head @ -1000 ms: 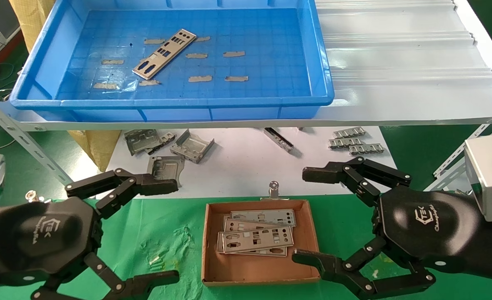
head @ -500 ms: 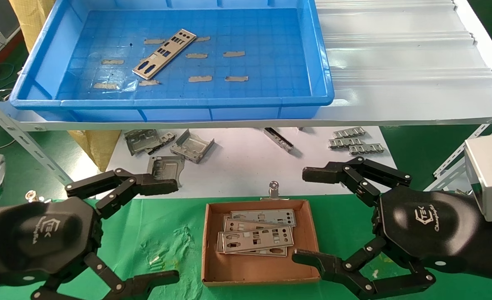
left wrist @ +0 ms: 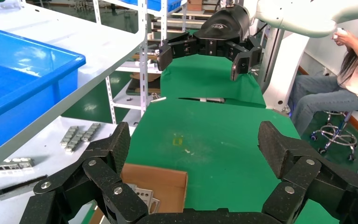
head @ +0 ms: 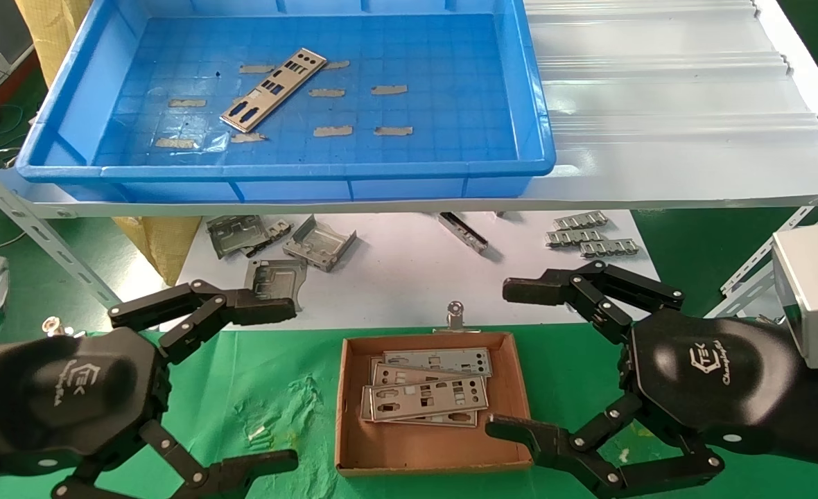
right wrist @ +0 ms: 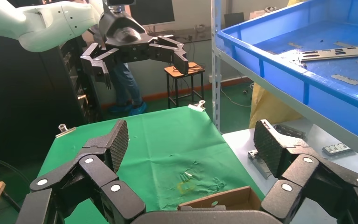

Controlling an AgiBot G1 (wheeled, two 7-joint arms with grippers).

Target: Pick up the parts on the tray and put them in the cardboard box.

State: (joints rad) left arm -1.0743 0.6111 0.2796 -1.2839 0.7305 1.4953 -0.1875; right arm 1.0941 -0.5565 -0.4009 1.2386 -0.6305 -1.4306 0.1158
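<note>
Left gripper [head: 281, 382] and right gripper [head: 509, 359] flank the cardboard box [head: 353, 450], jaws spread empty (1 part [head: 274, 89] on the tray [head: 520, 104]).

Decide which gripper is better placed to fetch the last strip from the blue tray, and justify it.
Probably the left gripper. The remaining part lies in the left half of the tray, on that arm's side; the right gripper hangs open farther right, beside the cardboard box.

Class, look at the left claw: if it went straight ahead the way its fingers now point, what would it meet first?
Probably nothing close. The open left claw points sideways over the green cloth toward the right claw, which faces it. The box lies below that line, though depth is hard to judge.
</note>
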